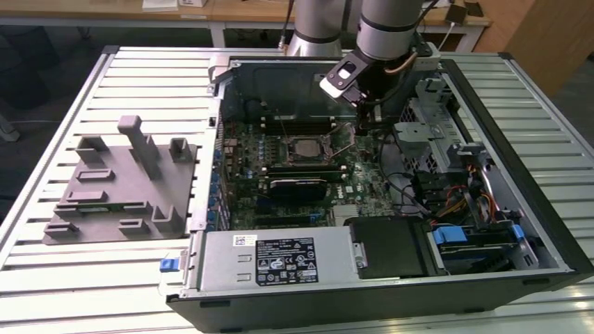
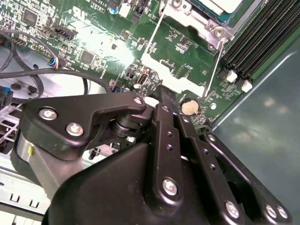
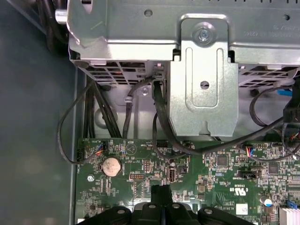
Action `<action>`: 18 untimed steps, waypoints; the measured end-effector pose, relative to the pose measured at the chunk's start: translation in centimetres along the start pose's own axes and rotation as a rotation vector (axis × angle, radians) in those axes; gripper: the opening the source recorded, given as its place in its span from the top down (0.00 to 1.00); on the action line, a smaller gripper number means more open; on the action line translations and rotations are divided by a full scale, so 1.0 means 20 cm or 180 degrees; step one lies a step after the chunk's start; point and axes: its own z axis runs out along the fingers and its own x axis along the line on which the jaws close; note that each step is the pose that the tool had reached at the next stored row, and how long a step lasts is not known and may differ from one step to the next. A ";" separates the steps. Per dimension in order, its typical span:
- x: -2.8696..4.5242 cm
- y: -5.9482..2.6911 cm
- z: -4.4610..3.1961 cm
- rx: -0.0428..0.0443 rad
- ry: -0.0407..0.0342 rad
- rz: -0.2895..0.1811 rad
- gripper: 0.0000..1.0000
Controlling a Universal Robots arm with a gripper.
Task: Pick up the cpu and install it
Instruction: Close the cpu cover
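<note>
Nearest in the exterior view, one labelled metal box [image 1: 278,259] is being housed in one open computer case [image 1: 371,306]. Beyond it, one cpu [image 1: 305,147] is being held in the socket of one circuit board [image 1: 352,184]. Just beside it, one gripper [image 1: 362,129] is being held with its fingers together, empty.

The cpu [image 1: 304,147] is a small, flat, silvery square. It seems to lie level in its socket [image 1: 320,156], near the claw [image 1: 362,129].

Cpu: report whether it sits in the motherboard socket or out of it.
In. The cpu lies flat within the socket frame in the exterior view, its silvery top showing.
</note>
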 end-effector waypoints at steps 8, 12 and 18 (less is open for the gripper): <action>0.001 -0.084 -0.004 0.0000 0.0003 0.0001 0.89; 0.001 -0.147 -0.007 0.0000 0.0002 0.0000 0.89; 0.002 -0.248 -0.012 -0.0002 0.0002 0.0000 0.89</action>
